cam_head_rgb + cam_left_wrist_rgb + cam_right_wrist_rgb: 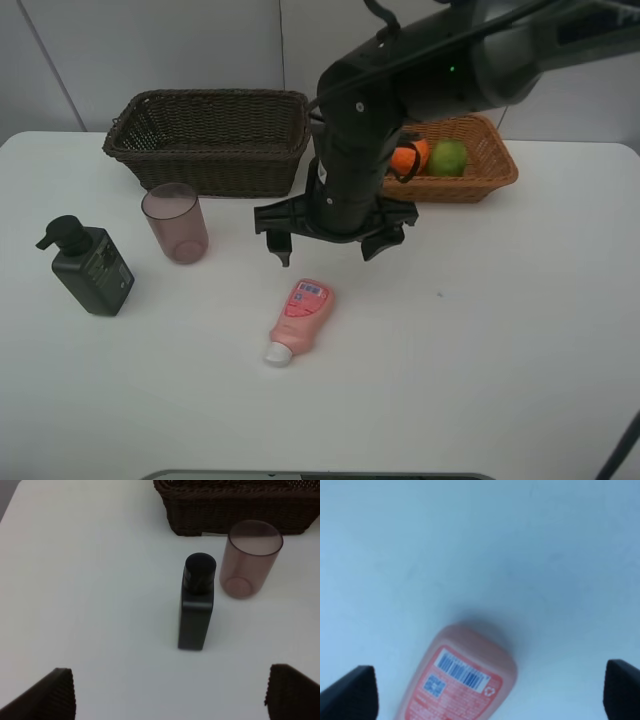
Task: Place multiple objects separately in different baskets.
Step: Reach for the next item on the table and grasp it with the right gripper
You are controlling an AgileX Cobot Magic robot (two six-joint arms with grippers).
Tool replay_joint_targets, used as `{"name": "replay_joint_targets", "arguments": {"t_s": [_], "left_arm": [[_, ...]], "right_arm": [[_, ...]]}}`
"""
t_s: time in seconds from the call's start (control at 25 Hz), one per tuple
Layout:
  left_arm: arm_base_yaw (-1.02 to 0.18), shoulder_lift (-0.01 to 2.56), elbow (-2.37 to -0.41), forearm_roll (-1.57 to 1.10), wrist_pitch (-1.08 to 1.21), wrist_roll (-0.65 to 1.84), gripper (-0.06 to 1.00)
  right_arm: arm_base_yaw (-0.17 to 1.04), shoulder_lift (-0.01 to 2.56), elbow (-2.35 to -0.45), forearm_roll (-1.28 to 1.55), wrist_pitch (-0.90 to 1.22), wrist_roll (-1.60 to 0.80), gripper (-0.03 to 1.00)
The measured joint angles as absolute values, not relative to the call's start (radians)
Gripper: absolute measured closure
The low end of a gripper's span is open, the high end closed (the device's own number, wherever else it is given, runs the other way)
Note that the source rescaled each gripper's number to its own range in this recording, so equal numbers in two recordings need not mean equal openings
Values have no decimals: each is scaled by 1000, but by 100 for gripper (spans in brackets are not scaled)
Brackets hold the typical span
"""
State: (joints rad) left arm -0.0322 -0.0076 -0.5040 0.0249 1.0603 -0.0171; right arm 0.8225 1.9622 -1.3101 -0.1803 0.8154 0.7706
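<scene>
- Exterior high view: white table (pixel 500 350); deep, dark brown rectangular wicker basket (pixel 205 140) in the upper left of centre; shallower light orange-tan wicker basket (pixel 490 172) at upper right, holding an orange (pixel 412 155) and a green lime (pixel 448 157) side by side; the orange is partly hidden behind the black arm.
- Translucent mauve cup (pixel 175 222) upright just in front of the dark basket; dark green-black pump bottle (pixel 90 268) upright at mid-left, near the cup but apart.
- Pink squeeze bottle (pixel 300 318) with a white cap lies flat at centre frame, cap toward the lower left, outside both baskets.
- Right gripper (pixel 332 248) hangs over the bottle's upper end; jaws spread wide, nothing between them.
- Left wrist view: left gripper (pixel 170 695) released, fingertips (pixel 50 697) far apart and empty; the pump bottle stands on the table beyond them; the cup is just beside it, with the dark basket behind the cup.
- Right wrist view: fingertips (pixel 350 692) wide apart; the pink bottle's barcode end lies between them on the table; no contact shows; picture soft.
</scene>
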Motion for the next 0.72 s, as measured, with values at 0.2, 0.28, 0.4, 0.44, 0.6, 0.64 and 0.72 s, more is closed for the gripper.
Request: {"name": "replay_joint_targets", "arguments": {"t_s": [0.2,0.28,0.4,0.44,0.6,0.64,0.72], "left_arm": [[-32,-8,-504,25,1060,-17,-4],[-32,-8,-504,25,1060,-17,-4],[-32,-8,-504,25,1060,-17,-4],[-32,-8,-504,25,1060,-17,-4],[-32,-8,-504,25,1060,-17,-4],[-32,-8,-504,25,1060,-17,-4],[-32,-8,-504,25,1060,-17,-4]], "right_arm": [[847,1962,-1309,-181,804,871,-3],[848,1962,-1309,-197,802,933,-3],[848,1962,-1309,-232,802,1030,-3],[848,1964,-1309,-242,803,1054,-3],[853,1993,-1309,-245,815,1119,-3],[858,2007,-1309,-246,817,1127,-3],[861,2025,-1309,-244,813,1131,-3]]}}
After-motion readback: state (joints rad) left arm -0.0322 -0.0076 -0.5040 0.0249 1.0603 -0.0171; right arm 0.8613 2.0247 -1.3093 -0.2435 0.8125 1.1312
